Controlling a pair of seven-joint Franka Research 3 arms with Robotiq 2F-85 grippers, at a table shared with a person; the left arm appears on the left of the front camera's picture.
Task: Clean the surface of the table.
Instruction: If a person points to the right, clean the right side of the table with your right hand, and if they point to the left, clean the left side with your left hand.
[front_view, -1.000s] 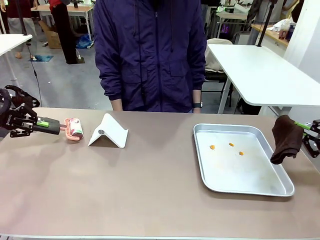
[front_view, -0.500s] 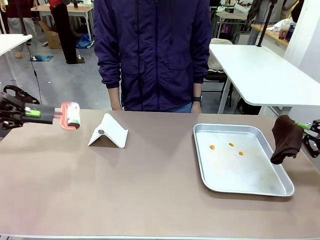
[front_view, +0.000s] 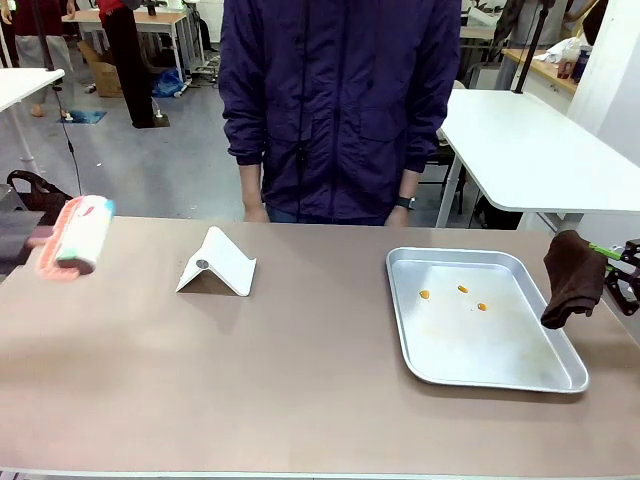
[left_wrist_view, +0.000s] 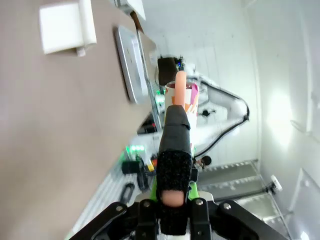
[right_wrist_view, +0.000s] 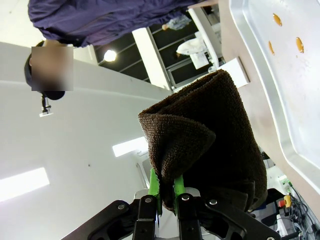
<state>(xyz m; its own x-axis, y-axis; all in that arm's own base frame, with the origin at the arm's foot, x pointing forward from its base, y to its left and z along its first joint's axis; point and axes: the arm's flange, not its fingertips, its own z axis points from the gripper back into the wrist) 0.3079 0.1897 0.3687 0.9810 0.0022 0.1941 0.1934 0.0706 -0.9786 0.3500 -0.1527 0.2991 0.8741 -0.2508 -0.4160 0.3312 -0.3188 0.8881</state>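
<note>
Green pads (right_wrist_view: 154, 187) of the right gripper (right_wrist_view: 167, 200) are pressed together on a fold of dark brown cloth (right_wrist_view: 210, 140), which bunches up over the fingers and hides their tips. From the front, that gripper is cut off by the picture's edge just right of the metal tray (front_view: 500, 350). The cloth hangs from it beside the tray's right rim, and its lower corner looks clear of the rim, though the angle makes that hard to judge.

Black fingers (left_wrist_view: 146, 216) of the left gripper (left_wrist_view: 171, 202) are clamped tight on the handle of a lint roller (left_wrist_view: 175, 150). A pink stub of handle shows between them and a black sleeve covers the shaft. The roller head at the far end is mostly hidden behind that shaft. In the front view the roller is a pink-and-white blur far left of the tray, held above the table's left end, and the gripper behind it is a dark smear running off the frame.

The table (front_view: 250, 380), brownish-beige, carries the tray on its right half. Three small orange spots (front_view: 462, 289) lie in the tray's far half; what they are is too small to tell. A white folded stand (front_view: 218, 263) sits on the table well left of the tray, between it and the roller. A person (front_view: 340, 100) in a dark purple jacket stands beyond the tray's far-left corner, hands half hidden by the table's far edge.
</note>
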